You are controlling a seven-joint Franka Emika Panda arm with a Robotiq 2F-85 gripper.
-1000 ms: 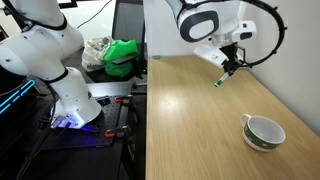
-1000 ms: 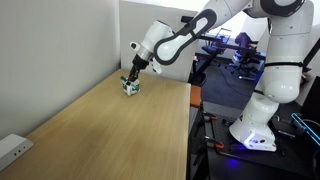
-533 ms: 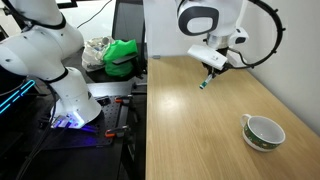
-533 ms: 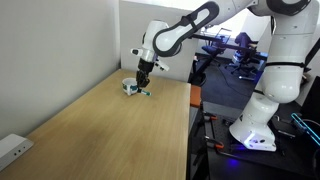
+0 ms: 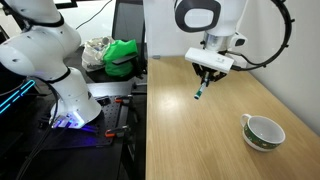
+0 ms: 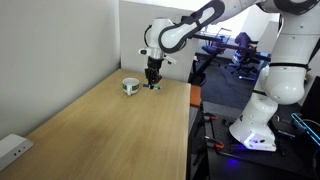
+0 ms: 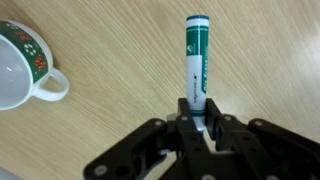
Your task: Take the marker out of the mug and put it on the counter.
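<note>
The mug sat empty at the near right of the counter. Farther back, well apart from it, the gripper had its jaws clamped on the marker, which was roughly level over bare wood. Lowering until it nearly touched, then releasing, looked best; open room lay all round, the far edge beyond.

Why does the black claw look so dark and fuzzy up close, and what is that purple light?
Wrist view: the gripper sits very near the lens, so it looks dark and soft-edged, while the marker it holds is sharper and the mug is cut off at the edge. In both exterior views a purple glow shines at the foot of a robot base.
</note>
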